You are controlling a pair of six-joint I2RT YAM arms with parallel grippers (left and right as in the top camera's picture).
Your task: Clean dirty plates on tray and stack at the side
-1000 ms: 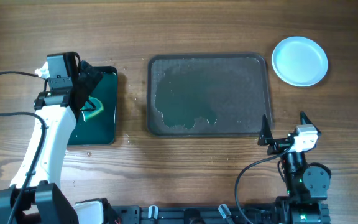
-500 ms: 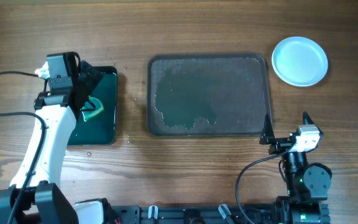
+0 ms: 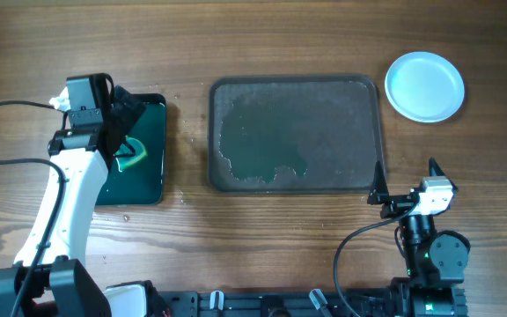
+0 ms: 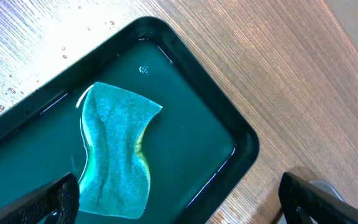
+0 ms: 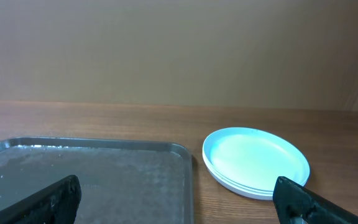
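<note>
At the far right of the counter (image 3: 289,35), just off the large tray's corner and not touching it: a stack of round plain plates (image 3: 425,86), pale blue-white face uppermost. The right wrist view shows several nested rims, but the exact count is not certain. No smear is visible on the top face.

Handling (judgement): the plates look light, stiff and smooth, and are likely slick if damp. The best hold is across the raised rim at the near edge, one finger under the lip and one on top. Because the stack is nested, pinch only the top rim or the lot may come up together.

Large dark grey-brown rectangular tray (image 3: 296,81): no plates in it. The floor carries a thin wet film with a ragged pale edge, mostly left and centre.

Small black tray (image 4: 244,146), left of the large one: holds shallow teal-green liquid. A teal sponge with a yellow edge (image 4: 114,155) lies in it, bowed along its length. Water drops sit on the counter beside the rim.

Left jaws: spread wide above the sponge, holding nothing. Right jaws: spread, empty, low by the large tray's near right corner, facing the stack.

The task reads as barely begun.
</note>
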